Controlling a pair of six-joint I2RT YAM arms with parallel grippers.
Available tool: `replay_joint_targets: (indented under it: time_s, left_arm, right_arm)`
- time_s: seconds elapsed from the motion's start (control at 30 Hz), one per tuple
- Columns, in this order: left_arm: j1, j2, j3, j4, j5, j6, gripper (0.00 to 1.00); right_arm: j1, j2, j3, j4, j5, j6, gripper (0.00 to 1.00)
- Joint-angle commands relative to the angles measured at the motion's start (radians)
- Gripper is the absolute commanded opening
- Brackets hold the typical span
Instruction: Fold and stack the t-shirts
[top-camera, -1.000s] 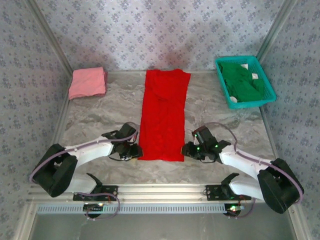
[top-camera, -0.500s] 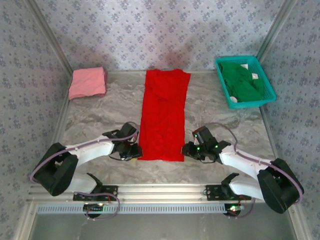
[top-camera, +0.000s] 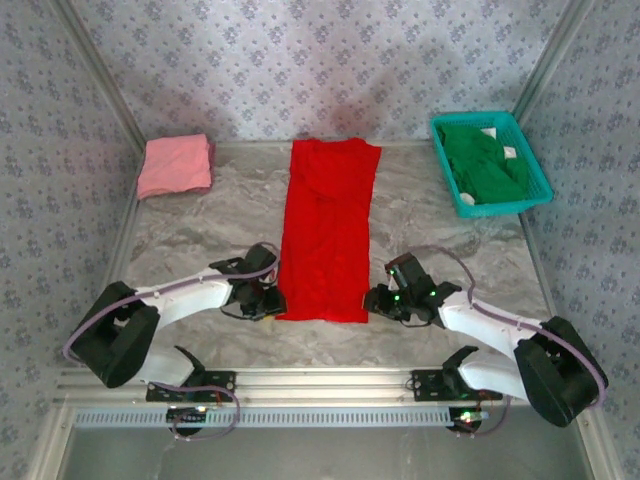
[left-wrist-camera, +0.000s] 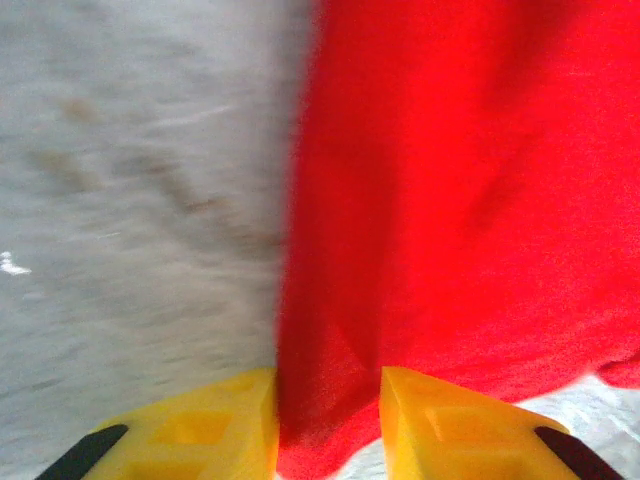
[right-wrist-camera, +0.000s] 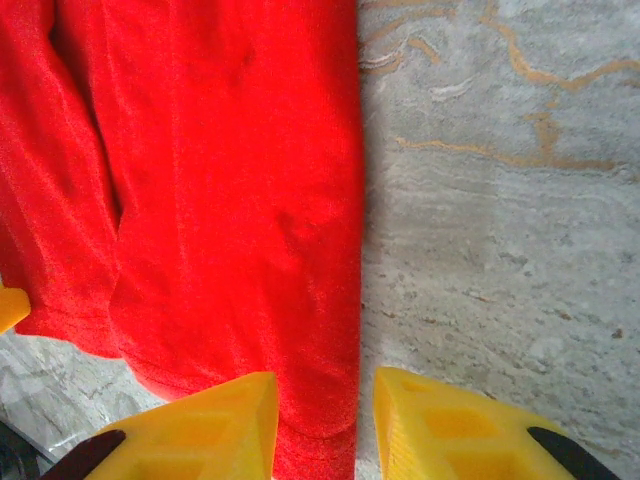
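Note:
The bright red t-shirt (top-camera: 328, 225) lies flat as a long narrow strip down the middle of the table. My left gripper (top-camera: 272, 303) is at its near left corner. In the left wrist view it is open (left-wrist-camera: 328, 405), and the red cloth (left-wrist-camera: 450, 200) fills the gap between the yellow fingers (left-wrist-camera: 215, 425). My right gripper (top-camera: 372, 300) is at the near right corner, open (right-wrist-camera: 325, 405), straddling the shirt's right edge (right-wrist-camera: 300, 250). The pale pink t-shirt (top-camera: 175, 165) sits folded at the far left. The dark green t-shirt (top-camera: 485, 165) lies in the basket.
The teal mesh basket (top-camera: 455, 195) stands at the far right by the wall. Grey marble tabletop (top-camera: 200, 230) lies bare on both sides of the red shirt. Patterned walls enclose the table on three sides.
The left arm has shifted slightly toward the shirt's near left corner, and its wrist view is blurred. The right arm and the shirts have not moved.

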Motion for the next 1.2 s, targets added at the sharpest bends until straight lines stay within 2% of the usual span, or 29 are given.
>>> replay_joint_targets:
  time_s: [0.0, 0.47, 0.53, 0.57, 0.8, 1.17]
  left_arm:
    - [-0.022, 0.015, 0.036, 0.090, 0.050, -0.011, 0.29]
    - [-0.029, 0.046, 0.012, 0.074, 0.015, -0.011, 0.26]
    - [-0.028, 0.040, 0.012, 0.074, 0.014, -0.009, 0.12]
    - [-0.028, 0.035, 0.012, 0.070, 0.011, -0.011, 0.09]
    - [-0.027, -0.017, -0.001, 0.039, -0.024, -0.010, 0.00]
    - [-0.029, -0.049, -0.032, 0.067, -0.020, -0.013, 0.00]
  right_arm:
    - [0.006, -0.014, -0.013, -0.037, 0.021, 0.021, 0.33]
    - [-0.002, -0.006, -0.031, -0.039, -0.005, 0.034, 0.36]
    - [-0.002, 0.008, -0.030, -0.028, -0.029, 0.037, 0.37]
    - [-0.001, 0.016, -0.030, -0.020, -0.045, 0.041, 0.38]
    - [0.014, 0.054, -0.016, 0.041, -0.107, 0.056, 0.40]
    - [0.053, 0.094, 0.008, 0.047, -0.096, 0.108, 0.39]
